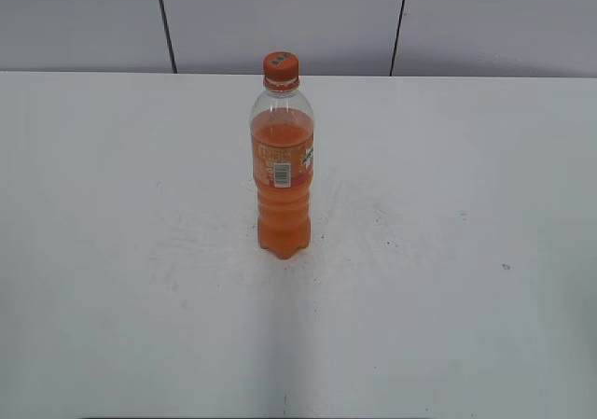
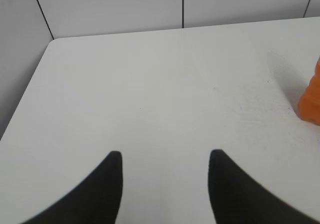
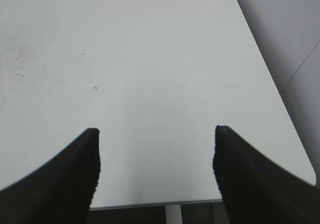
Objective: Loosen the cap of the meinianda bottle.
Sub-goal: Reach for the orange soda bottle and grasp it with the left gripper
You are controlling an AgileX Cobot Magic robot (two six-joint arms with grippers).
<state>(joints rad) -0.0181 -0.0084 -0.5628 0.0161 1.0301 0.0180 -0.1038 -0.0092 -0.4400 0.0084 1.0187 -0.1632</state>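
Your bottle (image 1: pixel 282 172) stands upright mid-tabletop (image 1: pixel 112 251), cap (image 1: pixel 281 64) on top, both pincers spread and empty, with the bottle's base at the right edge of the left pincer (image 2: pixel 165 159) view, the right pincer (image 3: pixel 156 144) seeing none.

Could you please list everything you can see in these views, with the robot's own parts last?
bottle: one, clear with orange liquid and orange label, upright mid-table; its base shows at the right edge of the left wrist view.
cap: one, orange, on the bottle's neck.
table: one, white, under the bottle, scuffed around it.
wall: pale grey panels with dark seams, behind the table.
left tool: one, black fingers apart, nothing between them, above bare table left of the bottle.
right tool: one, black fingers apart, nothing between them, above the table near its edge.
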